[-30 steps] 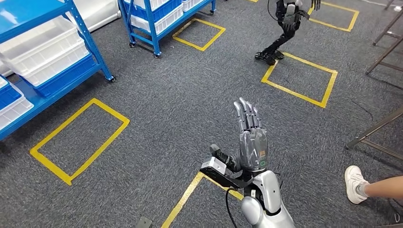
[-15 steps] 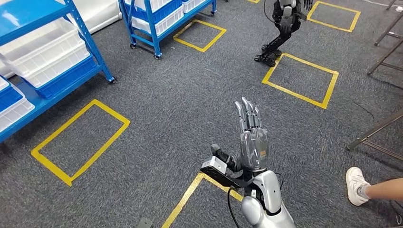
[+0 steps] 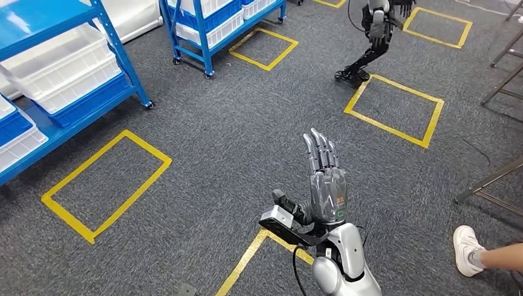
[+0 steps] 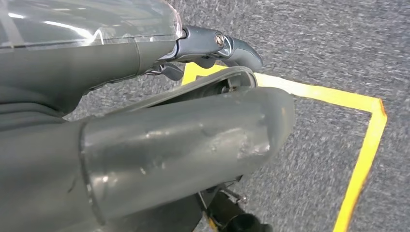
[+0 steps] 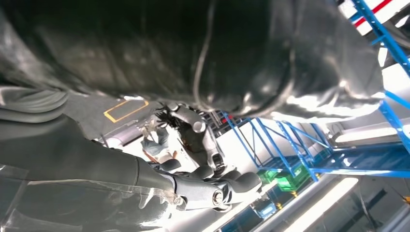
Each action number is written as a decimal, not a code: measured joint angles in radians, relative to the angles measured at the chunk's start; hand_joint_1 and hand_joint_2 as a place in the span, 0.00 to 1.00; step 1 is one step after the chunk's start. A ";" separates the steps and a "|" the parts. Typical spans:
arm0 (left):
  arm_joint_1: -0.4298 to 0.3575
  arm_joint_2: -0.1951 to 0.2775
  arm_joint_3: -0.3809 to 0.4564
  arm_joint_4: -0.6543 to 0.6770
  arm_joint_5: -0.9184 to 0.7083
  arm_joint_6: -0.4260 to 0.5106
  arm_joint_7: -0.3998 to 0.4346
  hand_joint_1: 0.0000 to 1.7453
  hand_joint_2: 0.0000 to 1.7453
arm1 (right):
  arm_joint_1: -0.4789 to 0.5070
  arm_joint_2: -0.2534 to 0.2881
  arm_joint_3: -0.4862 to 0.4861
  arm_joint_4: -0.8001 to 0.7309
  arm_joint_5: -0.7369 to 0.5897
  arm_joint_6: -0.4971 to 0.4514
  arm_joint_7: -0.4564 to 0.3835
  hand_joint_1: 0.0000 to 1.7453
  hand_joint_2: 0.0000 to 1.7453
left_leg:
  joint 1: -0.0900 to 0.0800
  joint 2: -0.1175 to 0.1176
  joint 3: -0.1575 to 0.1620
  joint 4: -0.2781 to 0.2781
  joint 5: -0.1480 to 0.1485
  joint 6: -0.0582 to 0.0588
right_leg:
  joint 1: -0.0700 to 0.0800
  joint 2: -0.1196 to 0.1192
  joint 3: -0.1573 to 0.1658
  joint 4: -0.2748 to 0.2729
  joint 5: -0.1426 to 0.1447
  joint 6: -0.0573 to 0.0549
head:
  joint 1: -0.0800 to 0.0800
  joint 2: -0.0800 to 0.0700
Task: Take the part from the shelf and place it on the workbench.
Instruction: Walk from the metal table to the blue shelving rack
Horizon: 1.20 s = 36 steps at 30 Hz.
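My right hand (image 3: 325,176) is raised in the middle of the head view, over grey carpet. Its fingers point straight up, spread a little, and it holds nothing. In the right wrist view the same hand (image 5: 203,186) shows its fingers stretched out with nothing in them, and blue shelving (image 5: 309,145) lies beyond. My left hand (image 4: 159,125) hangs over the carpet by a yellow tape line (image 4: 362,159), thumb and one finger extended, holding nothing. A blue shelf (image 3: 123,65) with white bins (image 3: 68,71) stands at the far left. I cannot pick out the part.
A second blue shelf on wheels (image 3: 206,37) stands at the top. Another robot (image 3: 373,31) stands at a taped square (image 3: 395,108). Another taped rectangle (image 3: 105,182) lies at the left. A person's leg and white shoe (image 3: 470,250) are at the lower right, with metal frame legs (image 3: 490,182) nearby.
The whole picture has shifted slightly down and to the right, so the camera has moved. My right hand keeps the same raised, spread pose.
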 joint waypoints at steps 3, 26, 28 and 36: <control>-0.001 0.000 0.001 0.000 -0.002 0.001 0.000 0.00 0.00 | 0.000 0.000 0.000 -0.002 0.001 0.000 0.000 0.00 0.00 | -0.002 0.003 0.005 0.000 -0.011 -0.016 | -0.004 0.003 0.014 -0.017 -0.013 -0.011 | 0.000 0.000; 0.003 0.003 0.003 0.000 -0.013 0.004 0.002 0.00 0.00 | 0.004 0.002 0.000 -0.003 0.001 0.000 0.001 0.00 0.00 | 0.005 0.003 -0.036 0.004 0.035 0.015 | -0.009 0.000 -0.075 0.212 -0.116 0.018 | 0.000 0.000; 0.003 0.002 0.003 0.000 -0.013 0.005 0.002 0.00 0.00 | 0.003 0.002 0.000 -0.003 0.001 0.001 0.001 0.00 0.00 | 0.004 0.002 -0.020 0.007 0.020 0.010 | -0.008 0.001 -0.034 0.094 -0.032 0.011 | 0.001 0.000; -0.001 0.002 0.003 0.000 -0.016 0.007 0.003 0.00 0.00 | 0.000 0.005 0.000 -0.002 0.000 0.002 0.002 0.00 0.00 | 0.003 0.005 -0.048 0.093 -0.046 -0.029 | -0.010 0.003 0.024 -0.018 -0.021 -0.023 | -0.001 0.000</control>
